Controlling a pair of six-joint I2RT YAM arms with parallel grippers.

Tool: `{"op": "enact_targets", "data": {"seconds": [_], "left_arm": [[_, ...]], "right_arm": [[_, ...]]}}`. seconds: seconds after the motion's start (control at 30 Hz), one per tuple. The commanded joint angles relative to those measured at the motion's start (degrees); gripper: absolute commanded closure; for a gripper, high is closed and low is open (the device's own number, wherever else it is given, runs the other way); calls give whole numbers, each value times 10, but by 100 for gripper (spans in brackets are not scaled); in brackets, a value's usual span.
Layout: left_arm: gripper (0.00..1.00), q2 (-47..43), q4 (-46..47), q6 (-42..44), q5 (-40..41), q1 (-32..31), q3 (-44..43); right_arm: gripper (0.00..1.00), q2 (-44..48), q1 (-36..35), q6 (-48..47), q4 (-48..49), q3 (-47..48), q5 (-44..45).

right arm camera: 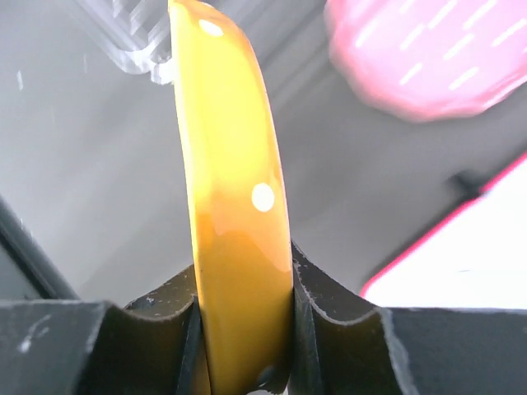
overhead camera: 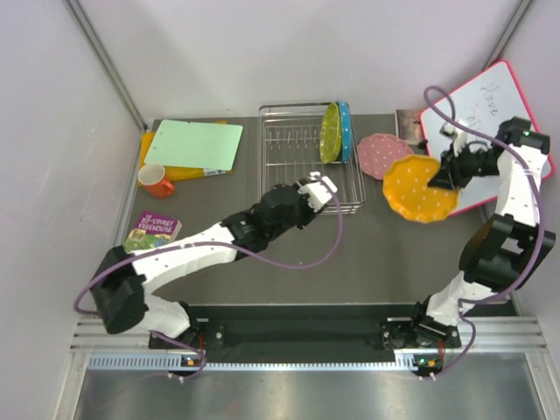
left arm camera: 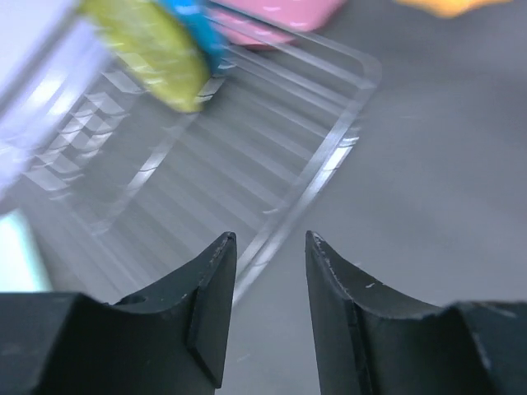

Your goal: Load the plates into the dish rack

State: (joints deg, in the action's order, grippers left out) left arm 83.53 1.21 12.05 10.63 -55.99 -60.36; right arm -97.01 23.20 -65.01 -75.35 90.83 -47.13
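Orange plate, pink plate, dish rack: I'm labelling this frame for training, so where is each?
orange plate [overhead camera: 418, 190], top external view, middle of its dotted face.
pink plate [overhead camera: 381, 153], top external view, middle of its face.
dish rack [overhead camera: 284, 144], top external view, bare wire dividers on its left half.

Bright, even light; dish rack [left arm camera: 333, 156] blurred close-up.

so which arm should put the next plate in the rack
Right: the right pincer grips the orange plate just right of the dish rack, while the left pincer is open and empty at the rack's near corner.
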Motion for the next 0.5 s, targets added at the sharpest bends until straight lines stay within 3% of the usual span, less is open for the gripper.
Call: {"op": "enact_targets", "data": {"seconds": [0.0, 0.07, 0.1, 0.13, 0.17, 0.2, 0.23, 0.27, 0.3, 0.33, 0.37, 0.43, 0.47], "left_arm": [[55, -90, 2, 97, 76, 38, 45], [55, -119, -1, 102, 92, 53, 45], [55, -129, -4, 91, 89, 82, 41], [55, -137, -9, 80, 84, 103, 31], [55, -152, -9, 70, 67, 127, 28], [55, -159, -9, 45, 61, 191, 26], [53, -175, -9, 18, 61, 227, 22], [48, -182, -18, -30, 62, 263, 22], [45, -190, -27, -37, 66, 318, 26], [42, -211, -21, -38, 78, 333, 44], [40, -223, -17, -23, 90, 340, 55], [39, -258, 10, -8, 95, 344, 85], [37, -270, 8, -7, 88, 347, 91]], "right_arm": [[100, 43, -1, 112, -85, 167, -146], [100, 30, -3, 222, -65, 239, -161], [100, 27, -16, 365, -30, 283, -154], [100, 36, -28, 433, 81, 287, -132], [100, 52, -46, 489, 139, 282, -26], [100, 91, -94, 560, 235, 257, 20], [100, 109, -118, 585, 281, 237, 48], [100, 144, -144, 614, 326, 218, 141], [100, 154, -203, 646, 392, 190, 190], [100, 158, -227, 664, 407, 189, 234], [100, 148, -271, 676, 414, 194, 336], [100, 132, -343, 708, 432, 209, 409], [100, 118, -365, 715, 441, 211, 506]]}}
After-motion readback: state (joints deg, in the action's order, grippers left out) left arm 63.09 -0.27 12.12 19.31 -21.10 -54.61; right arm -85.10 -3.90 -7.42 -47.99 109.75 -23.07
